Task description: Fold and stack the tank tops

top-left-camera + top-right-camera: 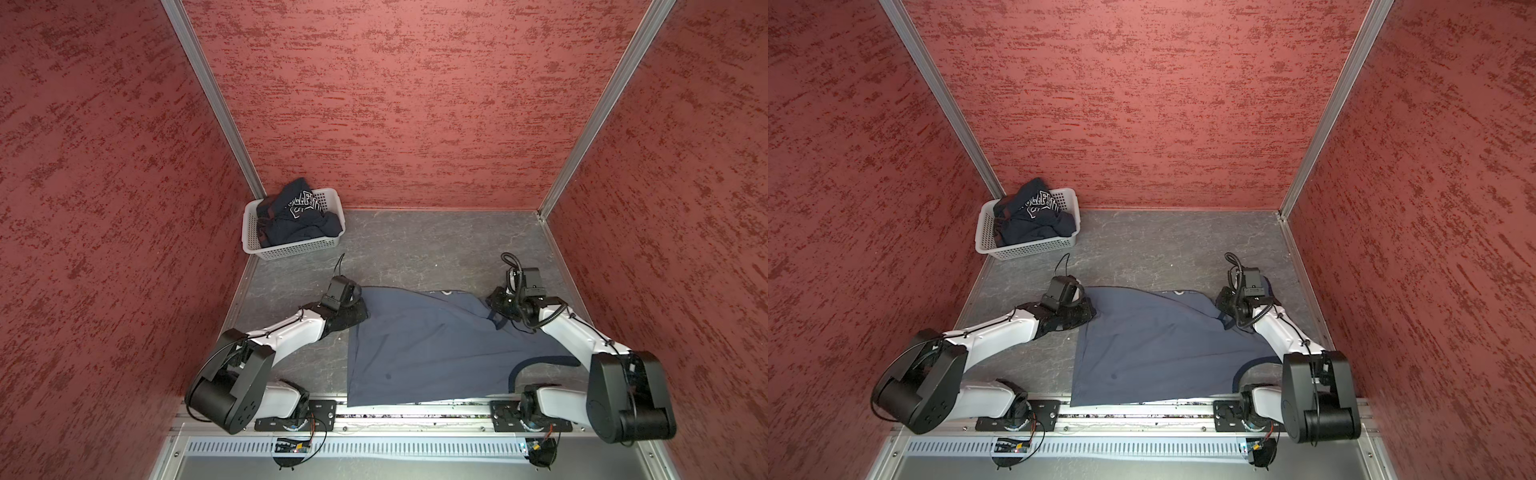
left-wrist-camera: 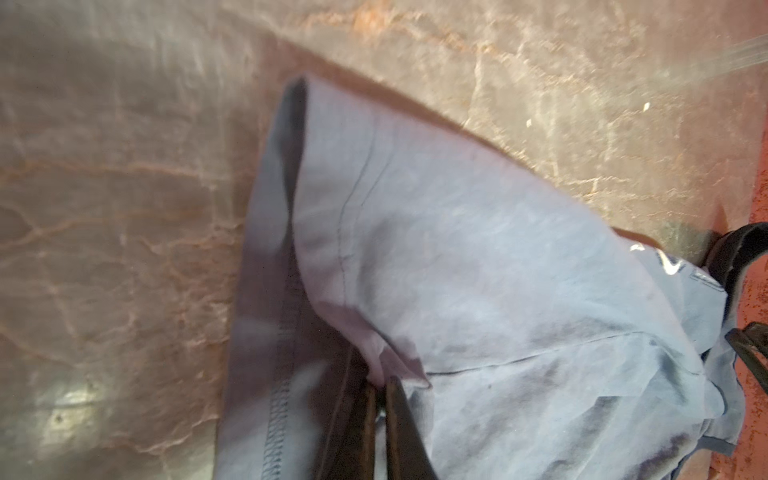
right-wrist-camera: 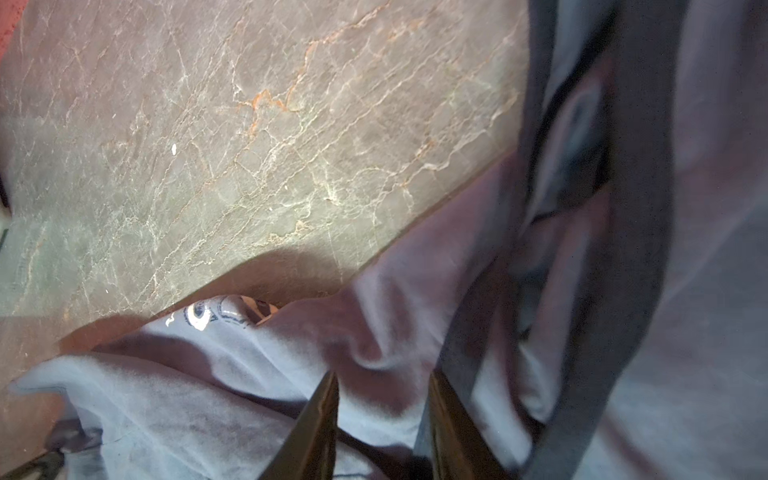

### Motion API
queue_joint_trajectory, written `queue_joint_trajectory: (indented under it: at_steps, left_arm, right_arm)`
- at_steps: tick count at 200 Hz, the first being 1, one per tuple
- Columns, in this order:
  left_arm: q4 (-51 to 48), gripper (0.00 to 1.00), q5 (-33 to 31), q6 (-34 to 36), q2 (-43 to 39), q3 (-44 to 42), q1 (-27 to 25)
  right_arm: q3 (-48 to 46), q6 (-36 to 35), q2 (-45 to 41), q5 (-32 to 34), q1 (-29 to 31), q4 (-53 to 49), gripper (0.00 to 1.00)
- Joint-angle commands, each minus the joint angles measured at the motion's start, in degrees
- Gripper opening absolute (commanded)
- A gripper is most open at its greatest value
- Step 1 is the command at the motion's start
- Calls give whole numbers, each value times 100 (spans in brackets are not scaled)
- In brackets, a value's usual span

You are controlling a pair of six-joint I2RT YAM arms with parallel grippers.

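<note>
The big, soft grey-blue tank top (image 1: 424, 349) (image 1: 1154, 353) with dark navy trim lies spread out on the table, from the middle down to 6 o'clock. Its near edge reaches the table's edge. It lies sideways, with the stitched bottom hem at 9 o'clock and the navy-edged arm holes at 3 o'clock. It is mostly flat, with soft wrinkles and one small dark spot. A bit of white print peeks out at its 12 o'clock edge. The left gripper (image 2: 380, 380) pinches its cloth at the 10 o'clock corner.

The dark navy tank top (image 1: 299, 220) (image 1: 1034, 220) with white letters sits crumpled in a white plastic basket (image 1: 291, 249) (image 1: 1025, 249) with little holes, at 10 o'clock.
</note>
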Motion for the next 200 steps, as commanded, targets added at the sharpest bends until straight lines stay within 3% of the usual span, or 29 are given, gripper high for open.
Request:
queue_joint_trajectory:
  at_steps: [1,24,73,112,144,177,200]
  left_arm:
    - [-77,5,-219,68,-101,70,-31]
    - [-78,1,-222,32,-149,65,-43]
    - [-361,0,-463,15,-695,17,-85]
    - [-446,0,-476,37,-806,-7,-80]
    - [-423,0,-471,-19,-883,-46,-95]
    - [-540,0,-508,-33,-1013,-15,-103]
    - [-709,0,-596,-23,-1254,20,-99]
  right_arm:
    - [103,-126,163,-390,6,302,39]
    - [245,-125,475,-674,14,307,40]
    - [-11,95,-117,399,18,-329,47]
    - [-458,343,-716,289,36,-543,47]
    - [-691,399,-660,15,81,-371,46]
    - [-589,421,-596,-313,218,-334,41]
    - [-428,374,-790,-433,264,-516,25]
